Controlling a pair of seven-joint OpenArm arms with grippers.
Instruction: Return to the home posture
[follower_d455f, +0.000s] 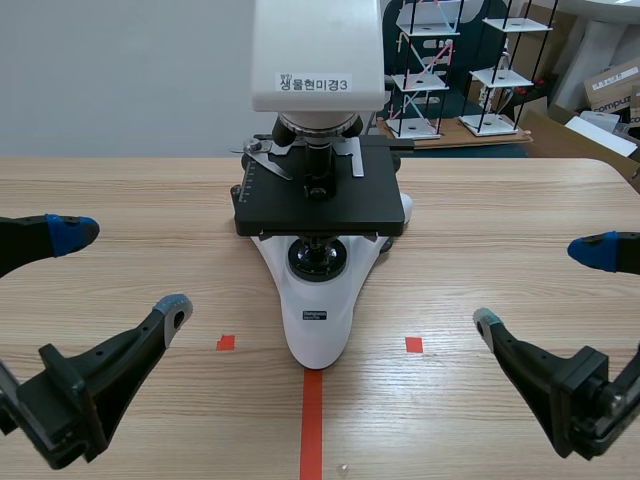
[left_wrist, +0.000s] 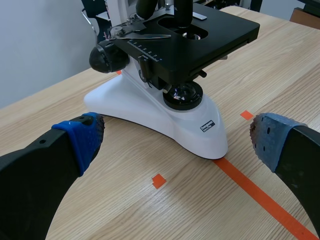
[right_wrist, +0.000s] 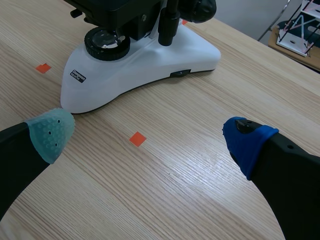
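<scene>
Near the tabletop's (follower_d455f: 500, 200) 6 o'clock edge, 2 grippers sit low, both released and empty. The left gripper (follower_d455f: 122, 271) is at 8 o'clock of the 1 microscope (follower_d455f: 320, 310), the right gripper (follower_d455f: 541, 286) at 4 o'clock. Both are equally near it, neither touching. Its long axis runs 6 to 12. Retreat likely means backing toward 6.

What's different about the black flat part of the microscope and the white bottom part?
The stage is black; the base is white. The stage is flat and squarish; the base is rounded and narrows toward the robot. The stage is held up off the wood; the base sits right on the table. Both are parts of one microscope.
</scene>
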